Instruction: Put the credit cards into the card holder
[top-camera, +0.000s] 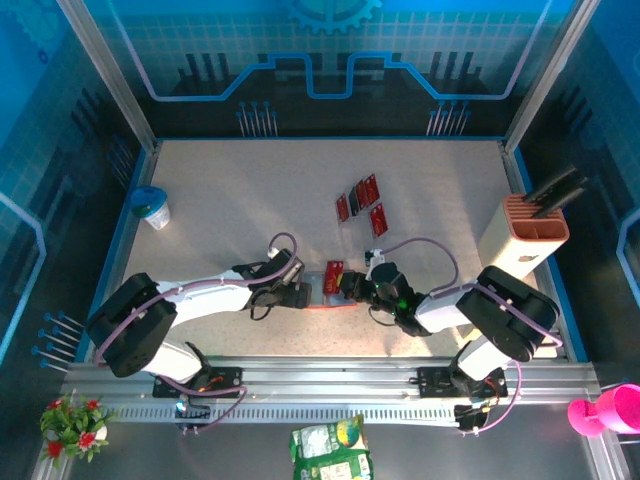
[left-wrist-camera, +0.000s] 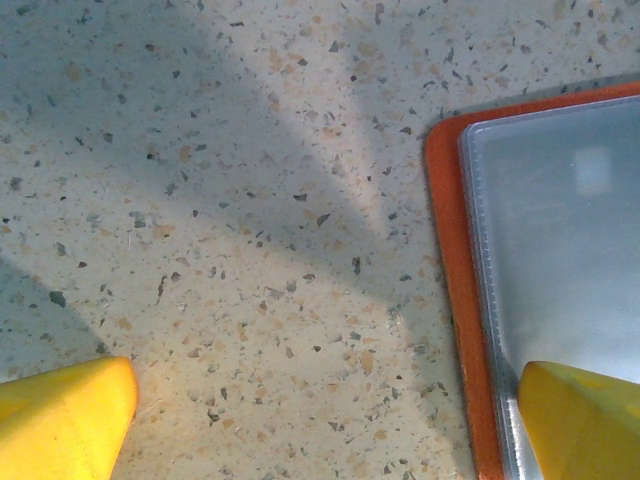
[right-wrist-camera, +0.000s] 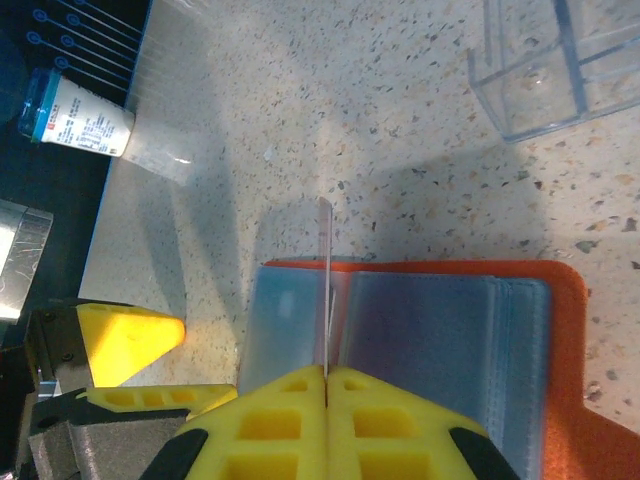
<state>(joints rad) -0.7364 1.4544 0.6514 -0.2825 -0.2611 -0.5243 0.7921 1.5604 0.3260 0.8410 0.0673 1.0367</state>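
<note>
Writing: small white, blue-lidded cup carries a label, print too small to read.
Surface: pale speckled tabletop, blue-lit glass walls around.
Card holder: orange-red case lies open near the table's front centre, grey-blue sleeves up.
Credit cards: red and black cards lie farther back.
Right gripper: pinches one red card upright over the sleeves.
Left gripper: fingers spread wide, one tip over the case's edge.

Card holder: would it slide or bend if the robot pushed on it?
The card holder lies open and flat on the smooth table, so it would probably slide rather than tip. Its clear sleeves look thin and soft, so they likely flex when the card pushes in.
</note>
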